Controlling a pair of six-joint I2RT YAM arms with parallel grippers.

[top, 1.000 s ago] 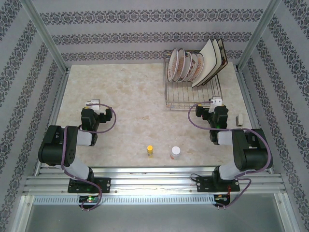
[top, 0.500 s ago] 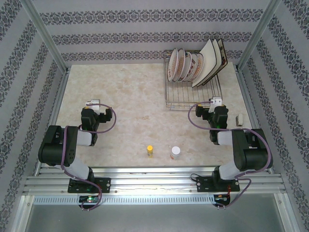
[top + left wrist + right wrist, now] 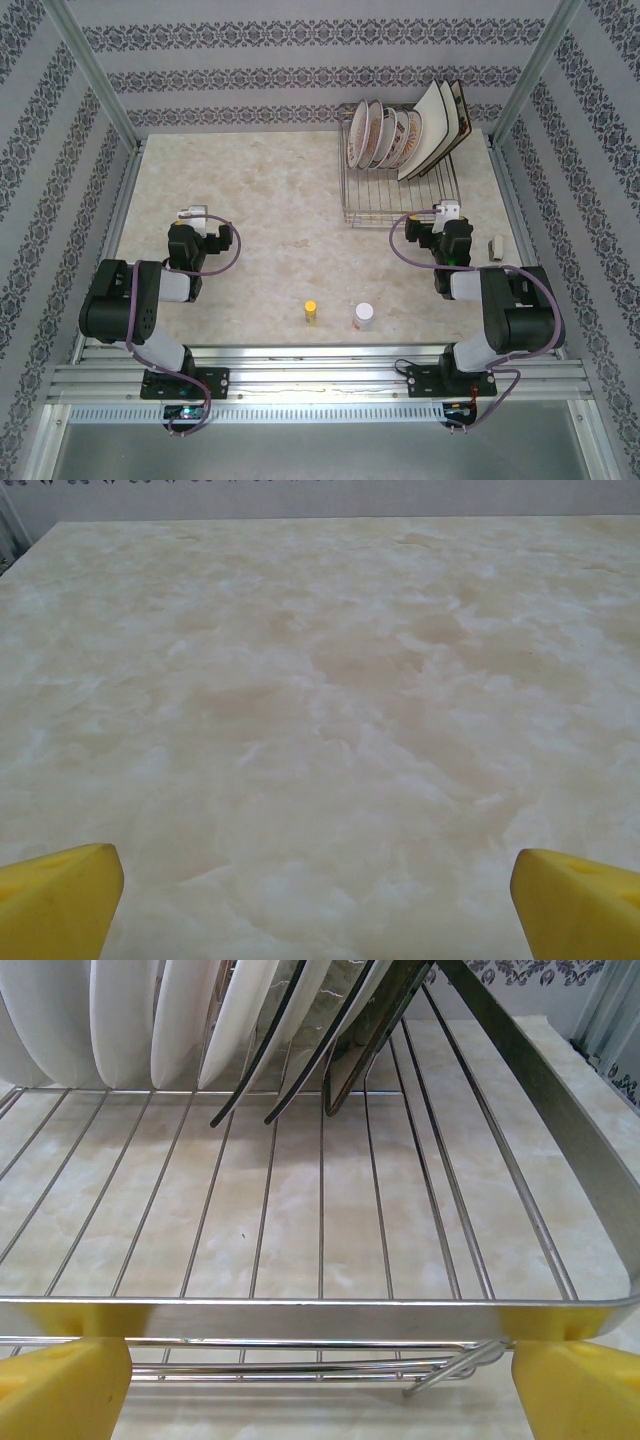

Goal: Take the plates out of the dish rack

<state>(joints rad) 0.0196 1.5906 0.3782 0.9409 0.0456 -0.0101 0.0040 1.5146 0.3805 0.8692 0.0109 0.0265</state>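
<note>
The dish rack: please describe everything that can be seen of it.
The dish rack is a rectangular basket of shiny silver wire, with a thicker rim and thin parallel floor bars. It stands level on the marble-look table, at the far right. In its far half, round plates and square plates stand on edge; the near half is bare. The open right end effector faces its near rim, apparently not touching.

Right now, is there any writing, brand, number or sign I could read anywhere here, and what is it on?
No readable text anywhere.
Yellow-capped bottle: any label is too small to read.
White-capped jar: any label is too small to read.
Plates and wallpaper: patterns only, no words.
</note>
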